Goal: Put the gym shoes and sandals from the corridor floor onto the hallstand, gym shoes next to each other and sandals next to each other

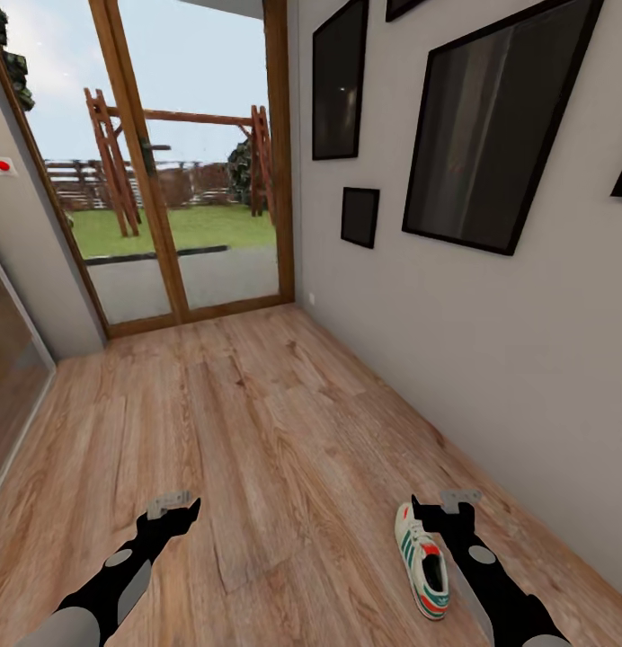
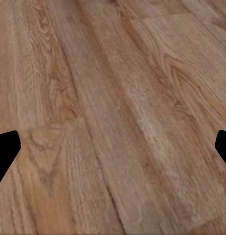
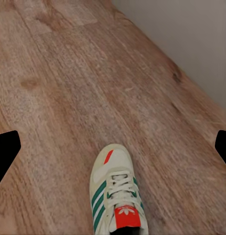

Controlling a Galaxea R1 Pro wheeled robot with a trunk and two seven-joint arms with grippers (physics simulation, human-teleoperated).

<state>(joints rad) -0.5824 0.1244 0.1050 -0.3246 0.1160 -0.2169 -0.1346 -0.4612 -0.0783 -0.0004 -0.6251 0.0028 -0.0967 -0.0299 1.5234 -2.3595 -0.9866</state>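
Corridor floor [image 1: 284,431]: bare wood planks running to a glazed door; firm and flat, so it gives a shoe steady support under a downward approach.
Side wall [image 1: 491,341]: close beyond the right hand; judged to limit the room for reaching in from that side.
Gym shoe [image 1: 422,561]: one white lace-up shoe with green stripes, lying on the floor just beside the right hand, toward the robot's middle. The right wrist view shows it [image 3: 116,193] ahead of the hand and between the finger lines.
Handling estimate: light, with a soft upper and a stiffer sole; likely to flex if pinched at the toe.
Grip point: across the laced midfoot or the heel collar, judged the firmest hold.
Right hand [image 1: 434,512]: released, fingers spread wide, nothing held.
Left hand [image 1: 173,516]: released, empty, over bare floor, well apart from the shoe.
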